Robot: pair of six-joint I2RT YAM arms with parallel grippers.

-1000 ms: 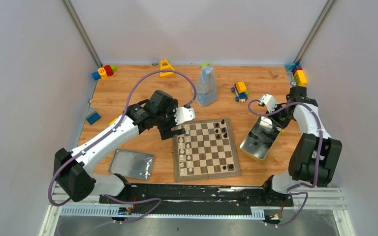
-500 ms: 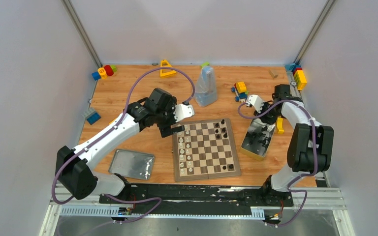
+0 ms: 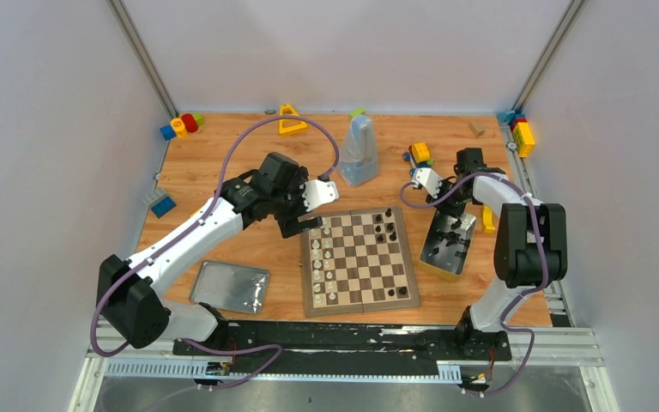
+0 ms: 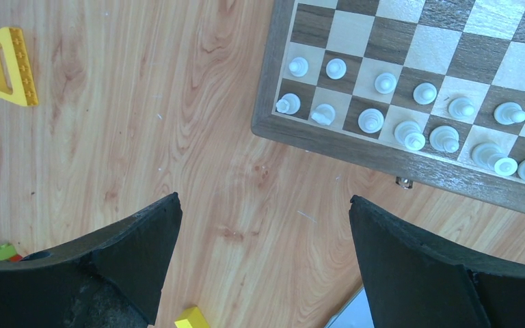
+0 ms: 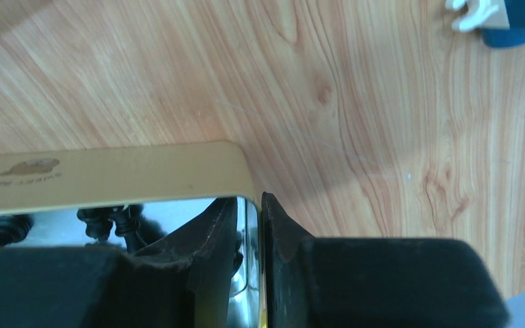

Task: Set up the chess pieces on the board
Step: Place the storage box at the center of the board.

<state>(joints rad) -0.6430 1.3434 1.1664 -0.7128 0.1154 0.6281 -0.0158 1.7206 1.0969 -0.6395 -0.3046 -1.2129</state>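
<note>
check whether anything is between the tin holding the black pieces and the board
Nothing visible: only bare table separates the tin from the board. The black pieces lie inside the tin, so its wall must be cleared; the right gripper straddles that wall.

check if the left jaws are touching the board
Apart. Left wrist view: the left gripper hangs open, a strip of table showing between its jaws and the board.
</note>
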